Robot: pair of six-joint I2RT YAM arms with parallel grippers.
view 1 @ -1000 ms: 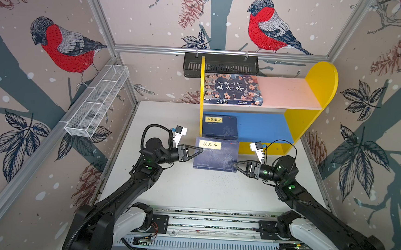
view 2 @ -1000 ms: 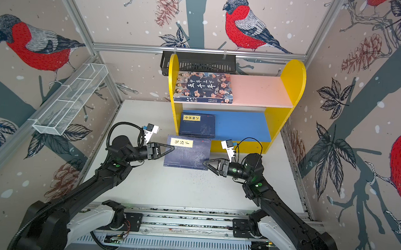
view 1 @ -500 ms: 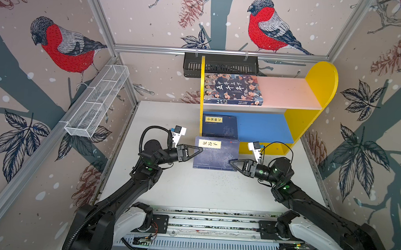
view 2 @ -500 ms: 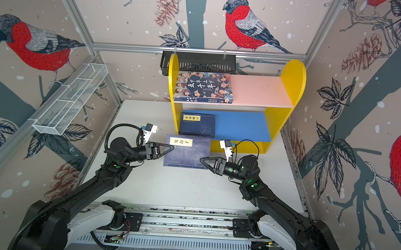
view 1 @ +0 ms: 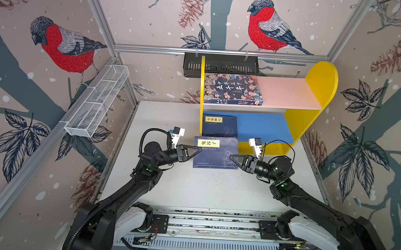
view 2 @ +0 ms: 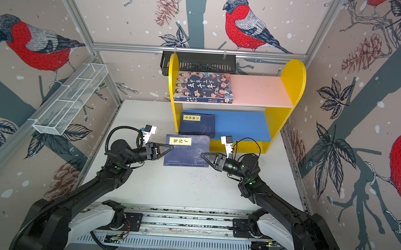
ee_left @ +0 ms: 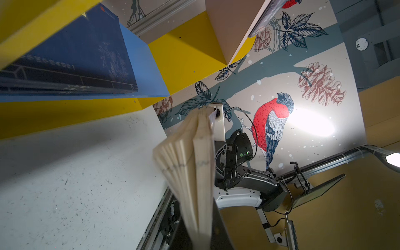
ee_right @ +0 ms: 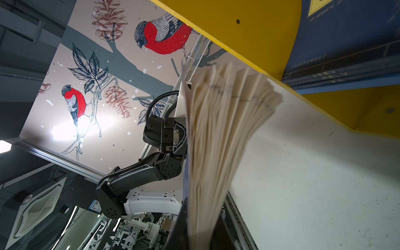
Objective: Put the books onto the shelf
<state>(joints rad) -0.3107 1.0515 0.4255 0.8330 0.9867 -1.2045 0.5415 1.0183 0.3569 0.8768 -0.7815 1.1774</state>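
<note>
Here, navy paperback (view 1: 216,155) level, long axis left-right, label (view 1: 208,143) leftward.

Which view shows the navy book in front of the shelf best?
The top views: the navy book shows its whole cover and yellow label there. Both wrist views catch only its fanned, blurred page edges from close up.

Robot lab: wallpapered aluminium-frame booth (view 1: 221,52)
</note>
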